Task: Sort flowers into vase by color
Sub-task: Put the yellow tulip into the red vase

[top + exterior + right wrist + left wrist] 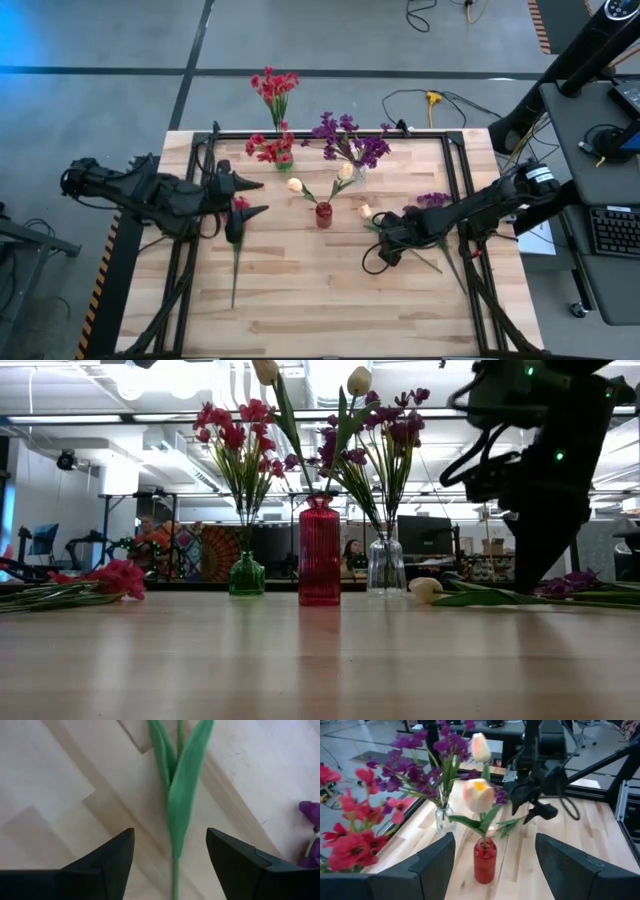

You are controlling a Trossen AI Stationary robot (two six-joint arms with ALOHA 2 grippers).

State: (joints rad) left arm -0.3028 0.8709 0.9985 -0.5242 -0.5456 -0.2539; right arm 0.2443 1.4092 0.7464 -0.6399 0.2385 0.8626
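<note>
The wooden table [330, 290] carries three vases: a green vase [285, 160] with red flowers, a clear vase [386, 565] with purple flowers, and a red vase [323, 215] with two cream tulips. The left gripper [252, 197] is released above a red flower [240, 204] lying on the table. The right gripper [170, 855] hangs released, its fingers straddling the stem of a loose cream tulip [366, 211] lying flat on the table.

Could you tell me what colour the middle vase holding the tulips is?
Red vase, clearest in the low view.

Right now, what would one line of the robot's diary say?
right gripper: open, over cream tulip stem lying on table | left gripper: open, waiting by red flower | red vase: two cream tulips
</note>
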